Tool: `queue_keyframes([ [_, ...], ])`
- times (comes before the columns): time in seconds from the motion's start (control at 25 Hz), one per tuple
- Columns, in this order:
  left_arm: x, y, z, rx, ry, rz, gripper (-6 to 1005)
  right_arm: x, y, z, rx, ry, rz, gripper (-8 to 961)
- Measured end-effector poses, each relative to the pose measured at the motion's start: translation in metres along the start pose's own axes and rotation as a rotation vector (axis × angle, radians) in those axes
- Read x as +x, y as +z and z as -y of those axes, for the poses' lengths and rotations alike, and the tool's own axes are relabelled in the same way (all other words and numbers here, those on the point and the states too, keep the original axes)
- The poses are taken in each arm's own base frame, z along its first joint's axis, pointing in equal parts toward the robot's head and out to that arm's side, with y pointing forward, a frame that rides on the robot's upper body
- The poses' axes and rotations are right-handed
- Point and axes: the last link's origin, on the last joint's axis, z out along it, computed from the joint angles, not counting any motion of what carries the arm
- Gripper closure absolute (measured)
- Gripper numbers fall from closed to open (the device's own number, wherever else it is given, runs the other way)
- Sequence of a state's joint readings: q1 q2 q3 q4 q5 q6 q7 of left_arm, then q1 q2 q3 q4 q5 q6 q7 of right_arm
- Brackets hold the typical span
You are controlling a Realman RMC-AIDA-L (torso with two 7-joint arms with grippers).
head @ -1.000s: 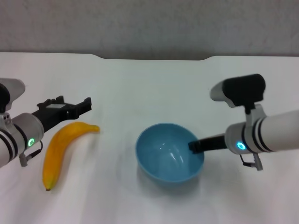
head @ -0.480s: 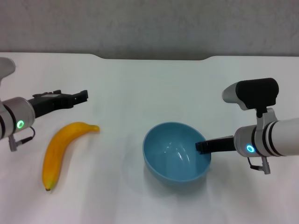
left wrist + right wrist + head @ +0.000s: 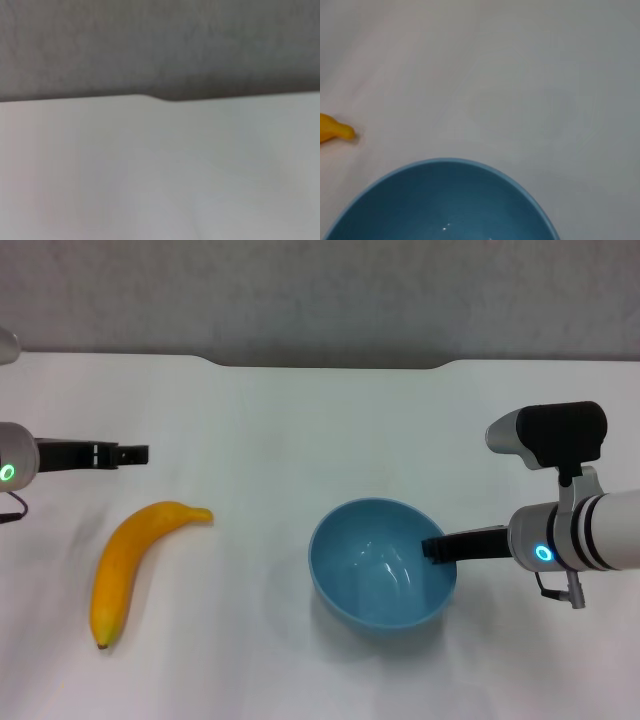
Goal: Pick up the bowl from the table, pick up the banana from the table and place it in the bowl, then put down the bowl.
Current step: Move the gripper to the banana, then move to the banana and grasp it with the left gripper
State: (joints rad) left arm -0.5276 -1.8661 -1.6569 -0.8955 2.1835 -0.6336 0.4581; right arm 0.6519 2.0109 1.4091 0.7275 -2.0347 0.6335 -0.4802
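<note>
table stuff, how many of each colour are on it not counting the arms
Blue: 1, the bowl
Yellow-orange: 1, the banana
Total: 2 on the table

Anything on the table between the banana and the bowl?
Nothing. In the head view the table is bare between the banana and the bowl; the right wrist view shows the same.

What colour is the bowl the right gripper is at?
Glossy light blue bowl, clearest in the head view.
</note>
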Motion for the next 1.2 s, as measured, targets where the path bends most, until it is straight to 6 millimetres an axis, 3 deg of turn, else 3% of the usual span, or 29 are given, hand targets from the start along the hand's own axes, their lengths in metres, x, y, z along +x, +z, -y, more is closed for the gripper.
queue_keyframes([
  [0.52, 0.001, -0.009, -0.022, 0.021, 0.149, 0.179, 104, -0.011, -0.008, 0.001, -0.005, -0.021, 0.010, 925],
  [0.96, -0.028, 0.002, -0.023, 0.137, 0.208, 0.322, 110, -0.024, -0.016, 0.000, -0.011, -0.028, 0.047, 924],
  [1.2, -0.028, 0.004, -0.031, 0.094, 0.153, 0.374, 113, -0.023, -0.020, 0.007, 0.001, -0.009, 0.057, 925],
])
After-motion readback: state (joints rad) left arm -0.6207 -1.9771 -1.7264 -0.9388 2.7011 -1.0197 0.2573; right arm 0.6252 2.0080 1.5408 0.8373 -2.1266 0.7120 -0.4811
